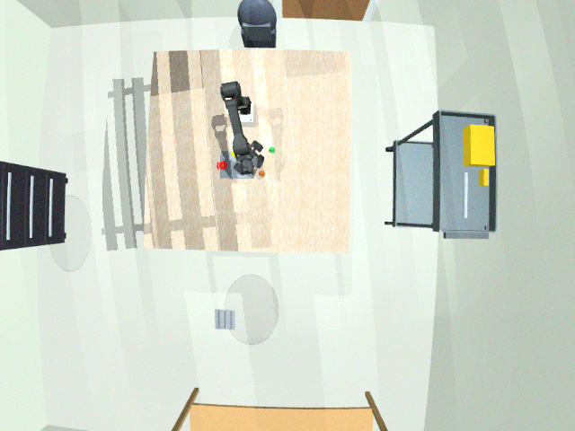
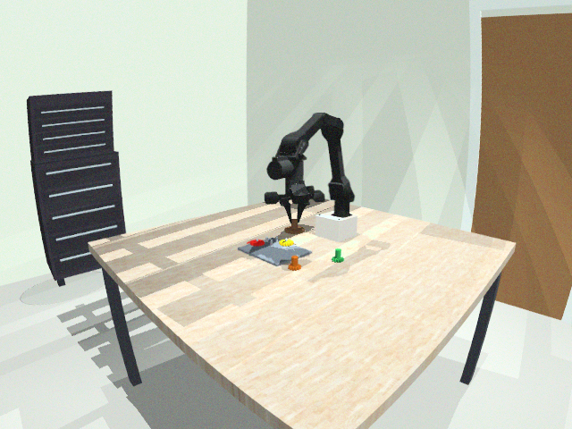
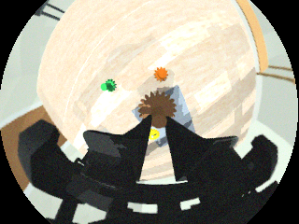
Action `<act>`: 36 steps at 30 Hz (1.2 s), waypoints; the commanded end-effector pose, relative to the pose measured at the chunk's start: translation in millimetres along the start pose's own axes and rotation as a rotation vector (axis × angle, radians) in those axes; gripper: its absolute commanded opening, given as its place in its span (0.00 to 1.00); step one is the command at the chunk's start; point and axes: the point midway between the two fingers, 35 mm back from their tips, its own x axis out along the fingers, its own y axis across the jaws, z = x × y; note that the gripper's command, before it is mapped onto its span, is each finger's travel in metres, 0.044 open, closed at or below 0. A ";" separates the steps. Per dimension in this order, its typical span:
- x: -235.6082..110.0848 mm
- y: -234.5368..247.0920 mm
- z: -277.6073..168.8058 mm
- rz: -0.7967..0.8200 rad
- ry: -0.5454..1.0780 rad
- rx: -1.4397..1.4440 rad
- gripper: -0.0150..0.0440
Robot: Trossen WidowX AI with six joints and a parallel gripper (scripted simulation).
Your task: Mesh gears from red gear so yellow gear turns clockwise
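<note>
My gripper point(image 2: 294, 220) point(image 3: 159, 119) is shut on the handle of the brown gear point(image 2: 294, 229) point(image 3: 158, 104), which hangs in the air above the grey board point(image 2: 277, 258) point(image 3: 183, 104) point(image 1: 225, 173). The arm hides the brown gear in the top view. The red gear point(image 1: 223, 164) point(image 2: 256, 242) sits at the board's left side. The yellow gear point(image 1: 234, 153) point(image 2: 286, 242) point(image 3: 153, 134) is on the board, partly under the arm in the top view. The orange gear point(image 1: 261, 173) point(image 2: 294, 264) point(image 3: 161, 74) and the green gear point(image 1: 271, 149) point(image 2: 338, 256) point(image 3: 110, 85) stand on the table. The empty pegs are mostly hidden or too small to tell.
The white arm base point(image 1: 247, 115) point(image 2: 335, 226) stands on the wooden table point(image 1: 315, 185) point(image 2: 346, 314) behind the board. The orange gear is close to the board's right edge, and the green gear is farther off to the right.
</note>
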 end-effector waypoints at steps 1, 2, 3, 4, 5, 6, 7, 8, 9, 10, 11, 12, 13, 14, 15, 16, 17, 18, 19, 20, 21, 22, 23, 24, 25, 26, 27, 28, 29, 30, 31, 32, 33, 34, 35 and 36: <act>1.9 -7.9 -10.0 -0.008 0.000 0.007 0.25; 2.7 -9.4 -12.0 -0.008 0.000 0.007 0.25; 3.4 -10.9 -14.0 -0.008 0.000 0.006 0.25; 4.2 -12.3 -16.1 -0.008 0.000 0.005 0.25; 5.0 -13.8 -18.1 -0.009 0.000 0.005 0.25; 5.7 -15.2 -20.2 -0.009 0.000 0.004 0.25; 6.5 -16.6 -22.2 -0.009 0.000 0.004 0.25; 7.3 -18.0 -24.3 -0.009 0.000 0.003 0.25; 8.1 -19.3 -26.4 -0.009 0.000 0.003 0.25; 8.8 -20.7 -28.5 -0.009 0.000 0.002 0.25; 9.6 -22.0 -30.6 -0.009 0.000 0.001 0.25; 10.4 -23.3 -32.7 -0.009 0.001 0.001 0.25; 11.1 -24.6 -34.9 -0.009 0.001 0.000 0.25; 11.9 -25.8 -37.0 -0.009 0.001 0.000 0.25; 12.7 -27.1 -39.1 -0.009 0.001 -0.001 0.25; 13.4 -28.3 -41.3 -0.010 0.001 -0.001 0.25; 14.2 -29.5 -43.4 -0.010 0.001 -0.002 0.25; 15.0 -30.7 -45.6 -0.010 0.001 -0.003 0.25; 15.7 -31.9 -47.8 -0.010 0.001 -0.003 0.25; 16.5 -33.0 -50.0 -0.010 0.001 -0.004 0.25; 17.3 -34.1 -52.2 -0.010 0.002 -0.004 0.25; 18.0 -35.2 -54.4 -0.010 0.002 -0.005 0.25; 18.8 -36.3 -56.6 -0.010 0.002 -0.005 0.25; 19.6 -37.4 -58.8 -0.010 0.002 -0.006 0.25; 20.3 -38.4 -61.0 -0.010 0.002 -0.007 0.25; 21.1 -39.4 -63.3 -0.010 0.002 -0.007 0.25; 21.8 -40.4 -65.5 -0.010 0.002 -0.008 0.25; 22.6 -41.4 -67.7 -0.010 0.002 -0.008 0.25; 23.4 -42.4 -70.0 -0.011 0.003 -0.009 0.25; 24.1 -43.3 -72.3 -0.011 0.003 -0.009 0.25; 24.9 -44.2 -74.5 -0.011 0.003 -0.010 0.25; 25.7 -45.1 -76.8 -0.011 0.003 -0.011 0.25; 26.4 -46.0 -79.1 -0.011 0.003 -0.011 0.25; 27.2 -46.9 -81.3 -0.011 0.003 -0.012 0.25; 27.9 -47.7 -83.6 -0.011 0.003 -0.012 0.25; 28.7 -48.5 -85.9 -0.011 0.004 -0.013 0.25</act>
